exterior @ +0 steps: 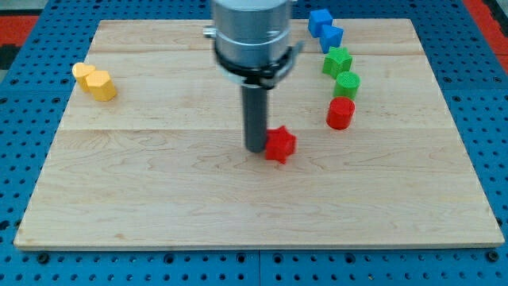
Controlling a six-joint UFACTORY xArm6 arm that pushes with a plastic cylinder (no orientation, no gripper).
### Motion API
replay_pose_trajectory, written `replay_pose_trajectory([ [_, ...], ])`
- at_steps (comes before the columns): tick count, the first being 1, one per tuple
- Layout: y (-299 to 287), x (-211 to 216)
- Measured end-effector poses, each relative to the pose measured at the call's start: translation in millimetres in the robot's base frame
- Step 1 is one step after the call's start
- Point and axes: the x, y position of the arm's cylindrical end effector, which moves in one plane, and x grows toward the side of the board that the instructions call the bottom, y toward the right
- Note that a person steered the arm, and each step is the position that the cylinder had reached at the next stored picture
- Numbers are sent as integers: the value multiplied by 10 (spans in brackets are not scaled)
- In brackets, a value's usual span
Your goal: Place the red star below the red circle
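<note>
The red star (280,144) lies near the middle of the wooden board (159,191). The red circle (340,113) stands up and to the view's right of it, at the lower end of a column of blocks. My tip (255,148) rests on the board right against the star's left side. The star sits lower and to the left of the red circle, with a gap between them.
Above the red circle stand a green circle (347,83), a green star (337,60) and two blue blocks (332,36) (320,20). Two yellow blocks (101,85) (82,74) sit at the board's left. A blue pegboard surrounds the board.
</note>
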Motion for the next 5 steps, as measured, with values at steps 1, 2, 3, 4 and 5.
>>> replay_pose_trajectory([
  [1, 454, -79],
  [2, 612, -68],
  [3, 504, 588],
  [4, 1110, 630],
  [5, 1699, -101],
])
